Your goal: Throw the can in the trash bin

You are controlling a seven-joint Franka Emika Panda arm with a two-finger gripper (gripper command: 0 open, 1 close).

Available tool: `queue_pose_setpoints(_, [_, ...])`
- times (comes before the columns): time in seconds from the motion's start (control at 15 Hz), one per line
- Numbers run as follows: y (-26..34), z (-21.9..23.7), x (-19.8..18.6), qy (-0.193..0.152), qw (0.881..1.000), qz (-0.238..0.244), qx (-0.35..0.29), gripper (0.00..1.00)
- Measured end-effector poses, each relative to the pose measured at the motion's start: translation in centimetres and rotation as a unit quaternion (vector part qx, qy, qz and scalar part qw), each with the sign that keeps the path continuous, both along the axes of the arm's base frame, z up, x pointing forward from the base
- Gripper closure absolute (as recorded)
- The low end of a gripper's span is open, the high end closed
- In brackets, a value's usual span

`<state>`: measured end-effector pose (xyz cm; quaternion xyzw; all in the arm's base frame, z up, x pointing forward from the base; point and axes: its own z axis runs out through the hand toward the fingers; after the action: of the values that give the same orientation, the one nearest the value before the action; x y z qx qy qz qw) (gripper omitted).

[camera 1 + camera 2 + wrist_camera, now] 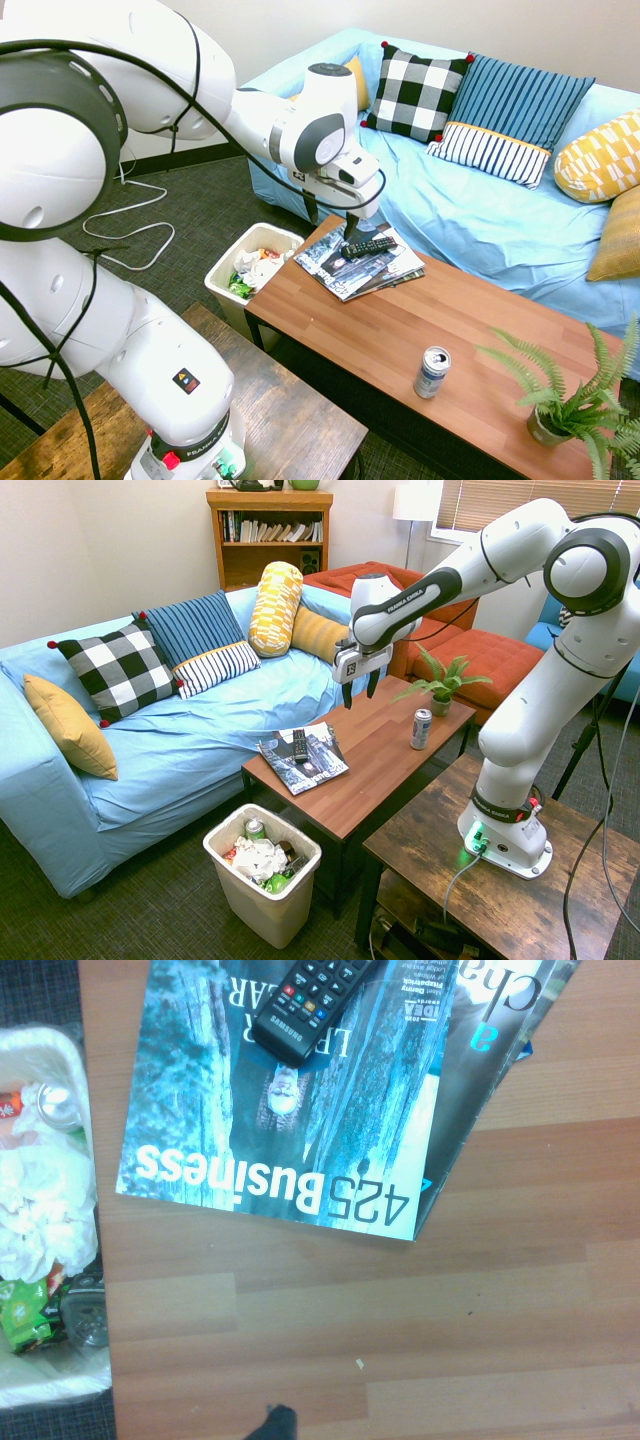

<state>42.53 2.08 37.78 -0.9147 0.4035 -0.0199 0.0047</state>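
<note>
Pincer (360, 690) hangs spread and empty, presumably to take the can (421, 729), upright on the tabletop (372, 748) at 4 o'clock in the second exterior view

We list: can (432, 372), silver-white with blue markings; trash bin (265, 900), cream-white; sofa cover (215, 712), light blue; one cushion (418, 92), black-and-white check, red pompoms; one pillow (200, 640), blue striped, its lower part white with dark stripes; bolster (276, 610), yellow and white patterned; coffee table (330, 310), reddish-brown wood grain; remote (310, 1010), black; fern (444, 676), green; armchair (465, 675), orange-red.
</note>
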Motion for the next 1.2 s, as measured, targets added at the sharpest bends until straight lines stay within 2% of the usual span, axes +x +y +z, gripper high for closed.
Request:
queue_pose_setpoints(0.2, [-0.6, -0.7, 0.4, 0.001, 1.000, -0.007, -0.003, 0.00])
queue_pose_setpoints(0.6, [-10.6, -4.8, 0.0, 0.022, 0.995, -0.101, -0.012, 0.00])
queue_pose_setpoints(0.93, [-20.0, -9.9, -3.1, 0.024, 0.984, -0.174, -0.041, 0.00])
queue_pose_setpoints(1.2, [-24.9, -13.3, -4.9, 0.028, 0.972, -0.224, -0.058, 0.00])
